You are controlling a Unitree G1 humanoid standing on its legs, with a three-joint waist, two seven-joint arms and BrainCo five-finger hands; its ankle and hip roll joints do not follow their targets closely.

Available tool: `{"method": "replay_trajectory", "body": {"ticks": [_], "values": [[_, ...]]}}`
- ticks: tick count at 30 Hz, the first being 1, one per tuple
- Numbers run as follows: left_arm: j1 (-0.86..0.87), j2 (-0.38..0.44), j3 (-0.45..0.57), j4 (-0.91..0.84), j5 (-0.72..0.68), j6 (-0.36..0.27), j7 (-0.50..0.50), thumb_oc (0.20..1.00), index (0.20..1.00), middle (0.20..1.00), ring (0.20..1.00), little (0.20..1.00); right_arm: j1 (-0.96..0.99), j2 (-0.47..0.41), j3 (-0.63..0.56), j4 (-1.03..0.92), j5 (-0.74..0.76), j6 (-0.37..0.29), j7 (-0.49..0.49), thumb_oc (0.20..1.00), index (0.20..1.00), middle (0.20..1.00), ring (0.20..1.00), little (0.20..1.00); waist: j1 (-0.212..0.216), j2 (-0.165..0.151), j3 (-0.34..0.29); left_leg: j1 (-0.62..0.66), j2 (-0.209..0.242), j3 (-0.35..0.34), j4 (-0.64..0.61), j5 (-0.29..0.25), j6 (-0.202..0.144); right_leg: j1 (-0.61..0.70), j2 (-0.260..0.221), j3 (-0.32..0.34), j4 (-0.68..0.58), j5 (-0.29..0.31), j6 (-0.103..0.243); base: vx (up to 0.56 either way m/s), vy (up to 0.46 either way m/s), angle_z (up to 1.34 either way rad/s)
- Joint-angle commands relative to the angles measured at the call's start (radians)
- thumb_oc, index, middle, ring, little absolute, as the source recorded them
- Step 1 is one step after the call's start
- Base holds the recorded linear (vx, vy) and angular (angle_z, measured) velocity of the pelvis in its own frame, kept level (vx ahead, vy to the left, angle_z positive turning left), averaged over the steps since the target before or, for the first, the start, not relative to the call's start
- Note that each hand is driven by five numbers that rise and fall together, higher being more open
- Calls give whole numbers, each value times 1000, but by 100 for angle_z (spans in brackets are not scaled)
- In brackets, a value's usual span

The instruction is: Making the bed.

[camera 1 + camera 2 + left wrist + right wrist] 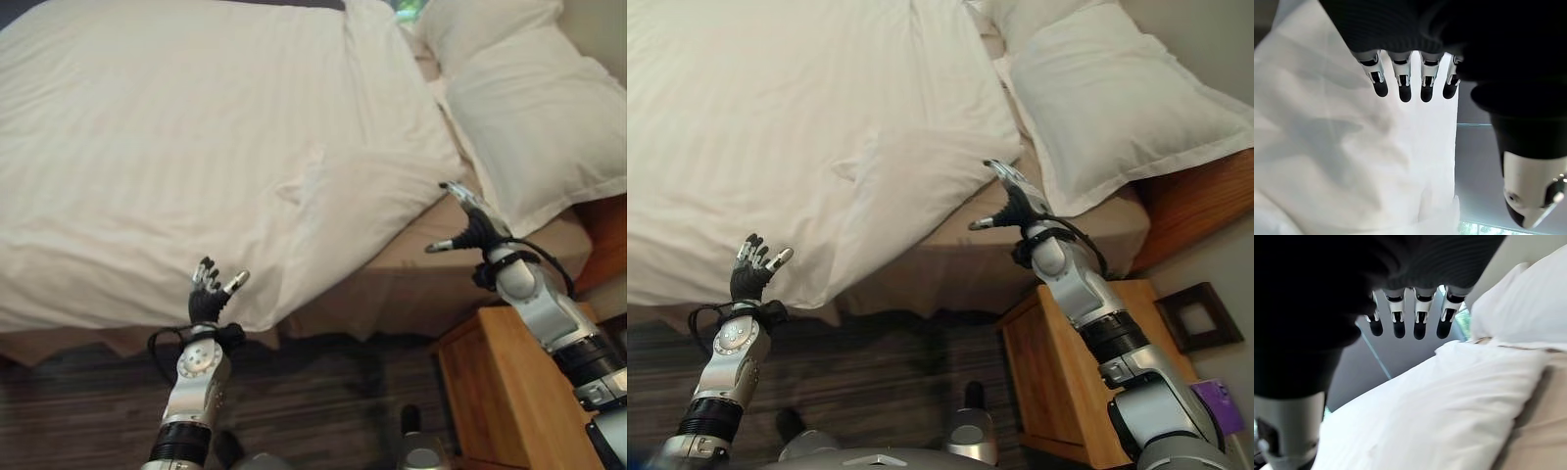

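Observation:
A white duvet covers most of the bed, its near corner folded over and hanging down the bed's side. Two white pillows lie at the head, on the right. A strip of tan sheet shows bare between the duvet's corner and the pillows. My left hand hovers open at the duvet's hanging edge, touching nothing. My right hand is open above the bare tan sheet, fingers straight, just below the nearer pillow. The duvet shows past the left hand's fingertips.
A wooden nightstand stands under my right forearm. A reddish wooden headboard runs behind the pillows. Dark striped carpet lies along the bed's side. A small dark picture frame leans by the wall.

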Motion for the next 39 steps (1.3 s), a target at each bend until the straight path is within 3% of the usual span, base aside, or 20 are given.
{"method": "replay_trajectory", "body": {"ticks": [1, 3, 4, 6, 7, 8, 10, 13, 14, 15, 16, 17, 19, 23, 25, 27, 29, 33, 37, 39], "values": [[-45, 112, 7, -94, -5, -47, -11, 1000, 1000, 1000, 1000, 1000, -74, 56, -2, 21, 10, -24, -12, 1000, 1000, 1000, 1000, 1000, 59, -8, -10, 80, -175, 84, 66, -181, 21, 147, 180, -121, -184, -59, -138, 21, 2, 24], [-39, 104, -5, -93, 17, -32, -23, 1000, 1000, 1000, 1000, 1000, -68, 67, -3, 6, -10, -21, -6, 1000, 1000, 1000, 1000, 1000, 50, 12, -13, 135, -213, 74, -20, -182, 46, 151, 197, -122, -184, -54, -125, 51, 27, 42], [-40, 101, -13, -113, 19, -35, -30, 1000, 1000, 1000, 1000, 1000, -59, 75, -14, 7, -11, -21, -12, 1000, 1000, 1000, 1000, 1000, 49, 8, -6, 119, -206, 73, -27, -147, 50, 146, 197, -136, -183, -30, -131, 19, -28, 41], [-52, 105, -28, -121, 25, -28, -26, 1000, 1000, 1000, 1000, 1000, -41, 79, -25, 8, -11, -27, -7, 1000, 1000, 1000, 1000, 1000, 41, 6, -3, 140, -192, 72, -55, -147, 43, 132, 194, -151, -107, -42, -121, 13, -26, 36], [-59, 127, -58, -137, 20, -17, -43, 1000, 1000, 1000, 1000, 1000, -13, 87, -31, -21, 7, -30, 0, 1000, 1000, 1000, 1000, 1000, 13, 5, 10, 164, -193, 53, -122, -123, 66, 46, 218, -107, 102, -51, -99, -196, 49, 34], [-79, 136, -83, -129, 38, -7, -35, 1000, 1000, 1000, 1000, 1000, -5, 123, -39, -10, 22, -28, -10, 1000, 1000, 1000, 1000, 1000, -21, 20, 37, 160, -146, 56, -155, -78, 81, -54, 270, -62, 377, -72, -73, -226, 63, 69], [-58, 138, -77, -132, 48, 3, -49, 1000, 1000, 1000, 1000, 1000, 6, 129, -48, 2, 15, -27, -20, 1000, 1000, 1000, 1000, 1000, -21, 29, 37, 161, -146, 49, -159, -84, 99, -74, 278, -65, 562, -82, -92, -155, 80, 83], [-30, 135, -76, -146, 60, 12, -57, 1000, 1000, 1000, 1000, 1000, 27, 140, -58, -8, 12, -30, -17, 1000, 1000, 1000, 1000, 1000, -8, 21, 30, 166, -169, 40, -159, -91, 108, -46, 271, -95, 613, -67, -101, 47, 36, 10], [-19, 149, -52, -145, 57, 11, -53, 1000, 1000, 1000, 1000, 1000, -1, 142, -50, 2, 2, -29, -14, 1000, 1000, 1000, 1000, 1000, 39, -9, 0, 170, -188, 53, -157, -123, 97, 68, 165, -187, 451, -66, -98, 119, -125, 24], [-14, 158, -45, -147, 51, 9, -53, 1000, 1000, 1000, 1000, 1000, -13, 147, -45, 12, 8, -29, -15, 1000, 1000, 1000, 1000, 1000, 54, -19, -8, 166, -187, 61, -157, -122, 91, 111, 137, -219, 392, -59, -95, 124, -124, 3], [-13, 160, -44, -148, 51, 9, -53, 1000, 1000, 1000, 1000, 1000, -14, 149, -44, 15, 8, -30, -16, 1000, 1000, 1000, 1000, 1000, 51, -20, -6, 169, -187, 58, -157, -121, 91, 120, 139, -223, 383, -56, -95, -22, -110, -8], [1, 168, -19, -142, 32, 12, -49, 1000, 1000, 1000, 1000, 1000, -45, 150, -28, 14, 11, -24, -8, 1000, 1000, 1000, 1000, 1000, 76, -33, -28, 156, -182, 80, -159, -114, 78, 158, 122, -246, 243, -63, -108, -18, -92, -20], [38, 164, 11, -141, 22, 8, -51, 1000, 1000, 1000, 1000, 1000, -67, 162, -7, 19, 14, -22, -3, 1000, 1000, 1000, 1000, 1000, 105, -42, -56, 150, -184, 100, -158, -106, 69, 219, 154, -243, 70, -82, -111, 22, -92, -58], [55, 157, 19, -127, 20, 1, -48, 1000, 1000, 1000, 1000, 1000, -72, 160, 11, 25, 14, -24, 6, 1000, 1000, 1000, 1000, 1000, 114, -48, -69, 141, -194, 94, -159, -101, 63, 238, 195, -166, -39, -91, -116, 52, -88, -98], [25, 167, 7, -120, 12, -11, -46, 1000, 1000, 1000, 1000, 1000, -111, 127, 43, 43, 8, -24, 7, 1000, 1000, 1000, 1000, 1000, 99, -32, -60, 129, -177, 75, -159, -99, 48, 198, 222, -78, -159, -114, -134, 74, -172, -8], [-15, 184, -14, -119, 9, -26, -31, 1000, 1000, 1000, 1000, 1000, -166, 107, 77, 57, 6, -24, 3, 1000, 1000, 1000, 1000, 1000, 80, -15, -35, 134, -155, 57, -159, -101, 32, 99, 224, -55, -177, -80, -137, 39, -202, -12], [-60, 206, -20, -112, 11, -34, -24, 1000, 1000, 1000, 1000, 1000, -227, 101, 103, 90, 3, -16, -2, 1000, 1000, 1000, 1000, 1000, 79, -19, -22, 140, -132, 60, -159, -90, 11, 69, 219, -93, -184, -80, -128, 51, -265, 10], [-130, 238, -31, -79, 19, -47, -9, 1000, 1000, 1000, 1000, 1000, -348, 81, 137, 220, -5, -4, -41, 1000, 1000, 1000, 1000, 1000, 96, -25, -13, 138, -90, 62, -159, -44, -32, 71, 248, -116, -184, -95, -136, 47, -243, 11], [-228, 259, -48, -20, -4, -70, 27, 1000, 1000, 1000, 1000, 1000, -484, 42, 165, 326, 9, 9, -91, 1000, 1000, 1000, 1000, 1000, 110, -12, 31, 120, -76, 53, -125, -21, -50, 91, 268, -154, -184, -107, -158, 26, -158, -1], [-283, 258, -70, -14, -22, -83, 35, 1000, 1000, 1000, 1000, 1000, -505, 4, 158, 361, -8, 14, -118, 1000, 1000, 1000, 1000, 1000, 107, -6, 57, 70, -65, 99, -75, -10, -50, 104, 265, -201, -184, -114, -170, -28, -165, 25]]}}
